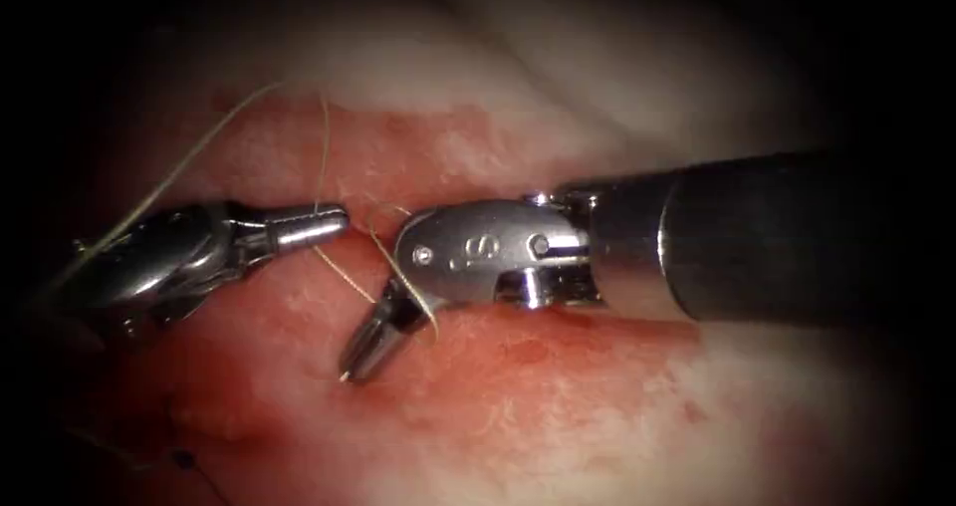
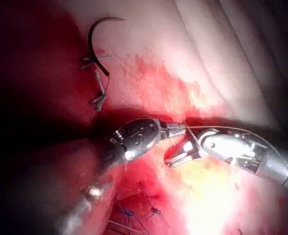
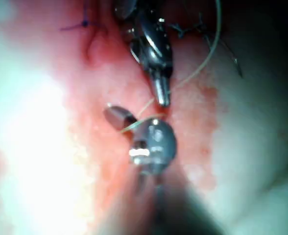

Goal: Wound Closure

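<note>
The needle [image 2: 90, 39] lies free on the tissue [image 1: 558, 406], held by neither tool. In the left wrist view it rests beside a short row of dark stitches [image 2: 101, 95], well apart from both tools; whether its point sits in the tissue cannot be told. The pale thread [image 1: 179, 172] runs over the tissue from the far side toward the left tool [image 1: 337, 222], whose jaws are closed, with the thread meeting them right at the tip, so they appear to pinch it. From there a strand crosses the small gap to the right tool [image 1: 360, 355] and lies in a loop over its bent wrist and the base of its jaws. The right tool's jaws point down toward the tissue, drawn together with a pale bit of the thread's end showing between them, their tip just at the surface. The two tools are close, tip near wrist, not touching. Red fluid [image 1: 518, 352] stains the tissue around and below them.
</note>
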`<state>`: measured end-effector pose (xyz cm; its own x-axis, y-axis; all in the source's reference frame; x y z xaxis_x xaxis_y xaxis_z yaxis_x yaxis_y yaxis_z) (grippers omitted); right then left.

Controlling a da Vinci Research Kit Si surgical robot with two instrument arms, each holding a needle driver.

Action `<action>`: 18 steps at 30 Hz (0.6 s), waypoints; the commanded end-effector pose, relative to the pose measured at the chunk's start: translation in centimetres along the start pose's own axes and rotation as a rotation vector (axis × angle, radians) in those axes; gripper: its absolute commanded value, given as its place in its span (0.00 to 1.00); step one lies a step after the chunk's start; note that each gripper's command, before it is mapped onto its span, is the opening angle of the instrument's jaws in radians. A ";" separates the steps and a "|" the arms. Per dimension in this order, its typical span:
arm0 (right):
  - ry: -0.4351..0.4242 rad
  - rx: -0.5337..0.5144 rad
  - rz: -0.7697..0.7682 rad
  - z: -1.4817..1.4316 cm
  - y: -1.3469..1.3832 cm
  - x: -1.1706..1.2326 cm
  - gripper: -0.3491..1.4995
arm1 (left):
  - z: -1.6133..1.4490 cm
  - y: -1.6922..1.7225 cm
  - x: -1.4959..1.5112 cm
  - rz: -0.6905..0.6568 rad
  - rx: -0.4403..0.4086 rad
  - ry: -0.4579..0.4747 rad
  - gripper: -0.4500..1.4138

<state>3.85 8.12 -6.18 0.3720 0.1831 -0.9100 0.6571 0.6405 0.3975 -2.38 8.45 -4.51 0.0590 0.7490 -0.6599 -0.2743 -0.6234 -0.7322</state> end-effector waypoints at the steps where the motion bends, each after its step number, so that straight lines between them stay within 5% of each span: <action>1: 0.053 -0.058 0.007 -0.15 0.11 0.02 0.00 | 0.01 0.11 -0.11 0.000 -0.010 -0.002 0.05; 5: 0.142 -0.139 0.031 -0.39 0.17 0.01 0.00 | -0.09 0.38 -0.19 0.000 -0.020 -0.005 0.05; 18: 0.151 -0.220 0.065 -0.65 0.23 -0.20 0.00 | -0.48 1.17 -0.35 0.003 -0.066 -0.019 0.05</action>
<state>3.44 8.70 -6.02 0.2982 0.3293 -0.8959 0.4676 0.7678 0.4379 -2.19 7.37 -5.30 0.0397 0.7494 -0.6610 -0.2102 -0.6404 -0.7387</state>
